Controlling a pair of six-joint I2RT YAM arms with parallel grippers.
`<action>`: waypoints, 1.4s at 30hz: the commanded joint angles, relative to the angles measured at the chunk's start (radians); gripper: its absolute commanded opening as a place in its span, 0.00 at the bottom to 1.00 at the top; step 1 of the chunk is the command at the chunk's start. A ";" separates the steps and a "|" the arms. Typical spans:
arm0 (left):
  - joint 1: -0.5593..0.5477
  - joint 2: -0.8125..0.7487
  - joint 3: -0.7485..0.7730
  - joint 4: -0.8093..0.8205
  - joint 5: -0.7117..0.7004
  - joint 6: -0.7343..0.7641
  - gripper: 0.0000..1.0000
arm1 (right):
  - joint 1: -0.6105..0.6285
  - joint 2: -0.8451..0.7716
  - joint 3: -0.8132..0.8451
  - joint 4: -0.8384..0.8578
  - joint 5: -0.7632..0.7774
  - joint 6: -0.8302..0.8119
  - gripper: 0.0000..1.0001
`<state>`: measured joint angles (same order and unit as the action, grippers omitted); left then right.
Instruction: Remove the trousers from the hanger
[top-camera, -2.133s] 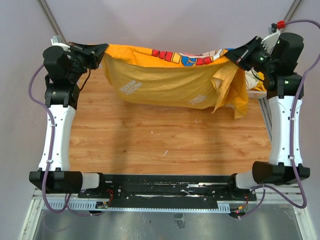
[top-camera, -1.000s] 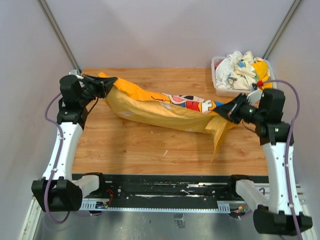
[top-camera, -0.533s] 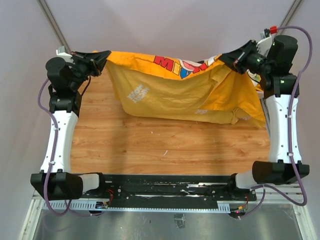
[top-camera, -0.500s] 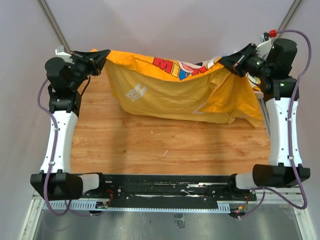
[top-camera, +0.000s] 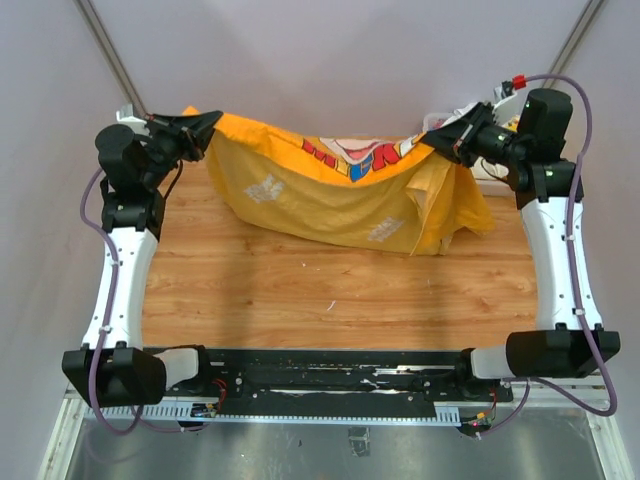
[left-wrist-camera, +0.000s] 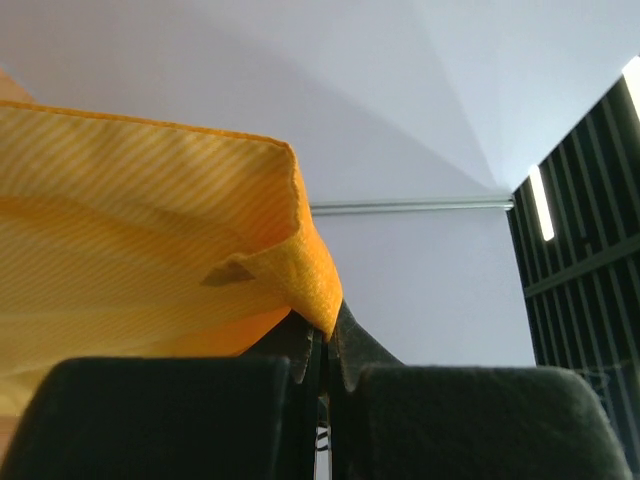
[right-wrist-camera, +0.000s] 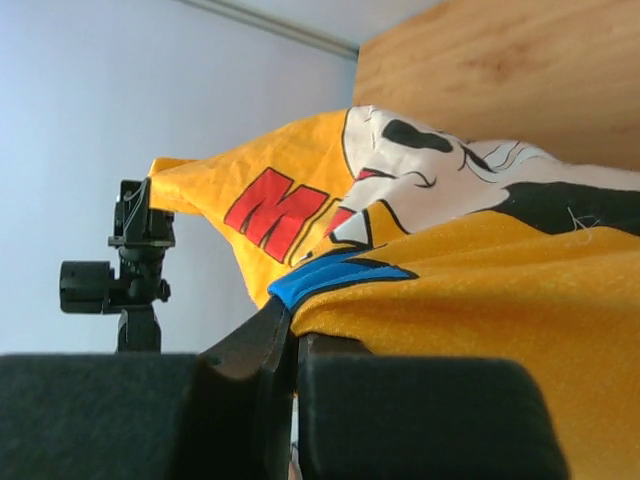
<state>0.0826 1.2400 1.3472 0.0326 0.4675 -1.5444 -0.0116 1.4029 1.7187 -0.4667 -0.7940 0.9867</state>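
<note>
The yellow trousers (top-camera: 330, 195), with a cartoon print and red letters, hang stretched in the air between both grippers above the back of the wooden table (top-camera: 330, 285). My left gripper (top-camera: 207, 124) is shut on the trousers' left corner, seen close up in the left wrist view (left-wrist-camera: 322, 335) with the orange hem (left-wrist-camera: 310, 280) pinched between the jaws. My right gripper (top-camera: 437, 143) is shut on the right end, seen in the right wrist view (right-wrist-camera: 295, 335) gripping the cloth (right-wrist-camera: 480, 270) by a blue patch. No hanger is in view.
A white bin of mixed clothes (top-camera: 472, 110) stands at the back right corner, mostly hidden behind the right arm. Pale walls and metal frame posts (top-camera: 110, 60) close in the back. The left gripper also shows in the right wrist view (right-wrist-camera: 135, 260).
Both grippers keep their hold. The right gripper has moved left and lower, so the trousers sag more and the right end bunches up.
</note>
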 joint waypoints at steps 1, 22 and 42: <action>-0.004 -0.062 -0.059 0.032 -0.006 0.017 0.00 | 0.031 -0.060 -0.013 0.058 -0.034 -0.046 0.01; -0.002 0.136 0.434 0.019 -0.018 -0.007 0.00 | 0.032 0.165 0.454 0.205 -0.097 0.038 0.01; 0.002 0.526 0.679 0.177 0.057 -0.153 0.00 | -0.020 0.623 0.820 0.388 -0.038 0.288 0.01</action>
<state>0.0830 1.7271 1.8641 0.0776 0.4816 -1.6417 -0.0139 1.9331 2.3417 -0.1452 -0.8391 1.1755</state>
